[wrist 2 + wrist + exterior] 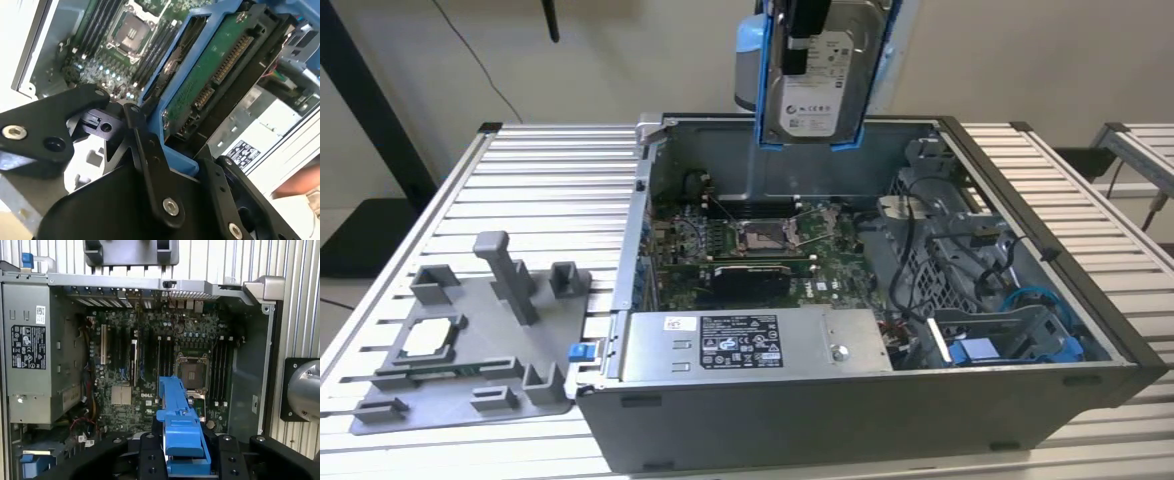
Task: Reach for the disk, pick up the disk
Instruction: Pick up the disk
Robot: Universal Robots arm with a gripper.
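The disk point(817, 88), a silver drive with a white label in a blue bracket, hangs upright in the air above the back wall of the open computer case point(854, 420). My gripper point(803, 30) comes down from above and is shut on its upper end. In the second wrist view the disk point(212, 82) shows its green circuit-board side inside the blue frame, with the black finger links point(150, 155) pressed against the bracket. In the first wrist view the blue bracket of the disk point(181, 427) sits edge-on between the black fingers point(150, 460), high over the motherboard point(150, 365).
The case lies open on a slatted metal table point(547, 170). Inside are the motherboard point(747, 245), a silver power-supply box point(747, 345) at the front and a blue-edged drive bay point(1001, 345) at the exterior view's right. A grey fixture point(480, 340) holding a small chip lies at the exterior view's left.
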